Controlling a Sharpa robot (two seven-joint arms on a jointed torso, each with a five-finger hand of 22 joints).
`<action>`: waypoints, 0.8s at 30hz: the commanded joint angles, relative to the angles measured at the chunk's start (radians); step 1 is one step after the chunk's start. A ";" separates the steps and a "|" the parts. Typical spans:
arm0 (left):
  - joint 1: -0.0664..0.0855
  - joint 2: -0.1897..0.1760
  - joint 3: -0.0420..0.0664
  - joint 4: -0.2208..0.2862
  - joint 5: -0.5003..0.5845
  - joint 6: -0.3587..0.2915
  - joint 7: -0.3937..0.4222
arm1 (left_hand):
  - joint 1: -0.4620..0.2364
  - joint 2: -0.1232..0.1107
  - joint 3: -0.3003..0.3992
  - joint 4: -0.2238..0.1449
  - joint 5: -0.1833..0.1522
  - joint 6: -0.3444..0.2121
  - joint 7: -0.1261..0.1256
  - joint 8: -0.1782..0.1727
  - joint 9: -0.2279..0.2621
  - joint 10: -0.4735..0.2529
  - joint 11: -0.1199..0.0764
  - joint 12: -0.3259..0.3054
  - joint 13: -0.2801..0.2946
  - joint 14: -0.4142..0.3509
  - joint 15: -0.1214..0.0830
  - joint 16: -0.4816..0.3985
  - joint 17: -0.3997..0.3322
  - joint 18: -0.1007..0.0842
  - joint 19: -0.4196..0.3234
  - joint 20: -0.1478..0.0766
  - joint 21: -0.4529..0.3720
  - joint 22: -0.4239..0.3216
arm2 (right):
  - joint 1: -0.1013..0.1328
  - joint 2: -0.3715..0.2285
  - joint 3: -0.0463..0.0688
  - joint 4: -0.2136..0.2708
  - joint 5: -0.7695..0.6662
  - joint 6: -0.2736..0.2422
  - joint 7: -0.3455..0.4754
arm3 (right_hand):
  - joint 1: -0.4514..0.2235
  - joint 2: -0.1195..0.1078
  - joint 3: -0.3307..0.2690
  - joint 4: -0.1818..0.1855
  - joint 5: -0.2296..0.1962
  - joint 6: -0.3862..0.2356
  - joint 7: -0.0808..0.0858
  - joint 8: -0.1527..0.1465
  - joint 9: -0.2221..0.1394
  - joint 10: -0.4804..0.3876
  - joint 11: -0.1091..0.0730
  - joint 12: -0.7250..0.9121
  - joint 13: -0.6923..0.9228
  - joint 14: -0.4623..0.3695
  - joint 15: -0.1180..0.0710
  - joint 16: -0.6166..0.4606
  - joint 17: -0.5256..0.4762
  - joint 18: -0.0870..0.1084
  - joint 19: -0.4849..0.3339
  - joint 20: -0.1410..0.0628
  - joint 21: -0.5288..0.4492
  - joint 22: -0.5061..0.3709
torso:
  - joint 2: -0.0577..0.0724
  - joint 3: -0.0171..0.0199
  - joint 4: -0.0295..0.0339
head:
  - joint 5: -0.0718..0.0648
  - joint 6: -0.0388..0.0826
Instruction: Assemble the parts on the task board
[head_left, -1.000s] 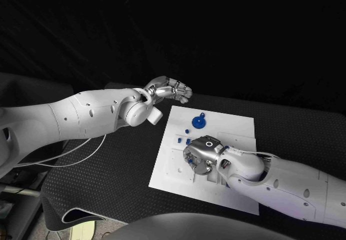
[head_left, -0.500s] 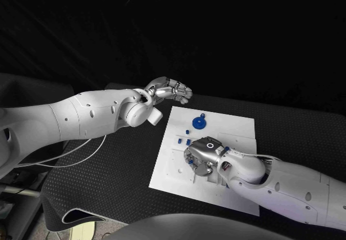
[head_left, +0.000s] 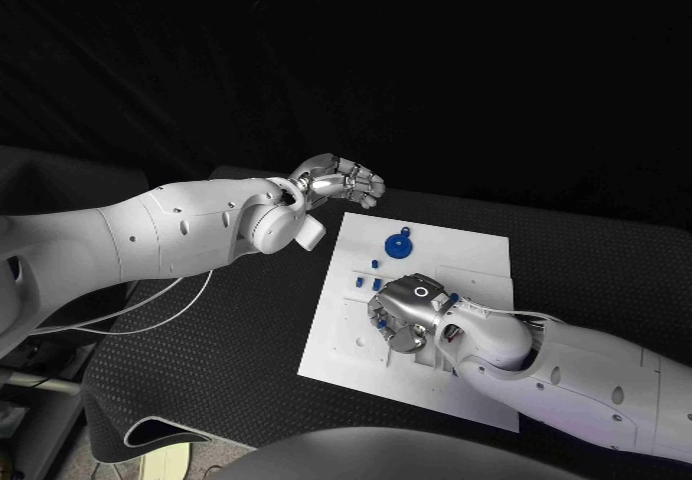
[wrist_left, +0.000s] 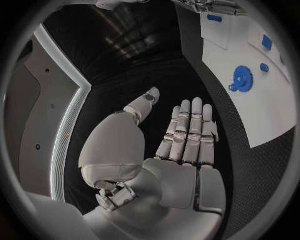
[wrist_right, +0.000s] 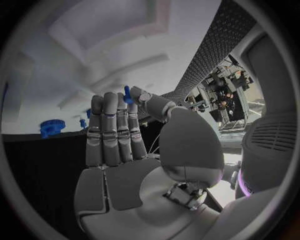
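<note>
While the white task board (head_left: 433, 330) lies on the black textured table (head_left: 216, 350), right hand (head_left: 408, 312) above it pinches 1 small blue part (wrist_right: 127, 94); left hand (head_left: 340, 180) hovers off-board, fingers partly curled, holding nothing.

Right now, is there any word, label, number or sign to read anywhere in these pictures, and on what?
None can be read.
The task board shows no print, only blue parts such as the gear.
The right robot hand bears a small ring mark, no letters.
</note>
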 joint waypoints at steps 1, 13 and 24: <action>0.001 0.001 0.000 0.001 0.006 0.016 0.006 | 0.009 0.002 -0.001 0.007 0.002 -0.002 0.003 0.007 -0.001 0.006 0.000 0.000 -0.002 0.004 -0.002 0.000 0.002 0.011 0.008 -0.002 -0.007 0.002 | 0.000 -0.006 0.000 0.005 -0.012 0.011 -0.005 | 0.004 -0.001 0.005 0.001 0.007 0.007 -0.002 -0.002 0.002 0.006 -0.001 0.003 0.006 0.000 -0.005 -0.006 0.001 0.014 0.009 -0.001 0.004 0.021 | 0.000 0.0000 0.0002 | 0.000 -0.001; 0.001 0.001 0.000 0.002 0.006 0.016 0.005 | 0.009 0.002 -0.001 0.008 0.002 -0.002 0.003 0.007 -0.002 0.006 0.000 0.000 -0.002 0.004 -0.002 0.000 0.002 0.011 0.008 -0.002 -0.008 0.002 | 0.000 0.001 0.000 0.002 -0.029 0.030 -0.025 | 0.004 0.000 0.005 0.001 0.007 0.007 -0.002 -0.003 0.002 0.006 0.000 0.003 0.007 0.000 -0.005 -0.007 0.002 0.014 0.008 -0.001 0.004 0.021 | 0.000 -0.0005 0.0010 | -0.001 -0.002; 0.001 0.000 0.000 0.003 0.006 0.019 0.004 | 0.009 0.001 -0.001 0.008 0.002 -0.003 0.004 0.007 -0.002 0.006 0.000 0.000 -0.003 0.003 -0.002 0.000 0.002 0.010 0.008 -0.002 -0.010 0.002 | 0.000 0.008 0.000 0.001 -0.041 0.023 -0.038 | 0.004 0.000 0.006 0.002 0.007 0.006 -0.002 -0.004 0.003 0.005 0.000 0.002 0.008 0.001 -0.005 -0.007 0.003 0.014 0.008 -0.001 0.004 0.021 | 0.000 -0.0006 0.0010 | -0.001 -0.003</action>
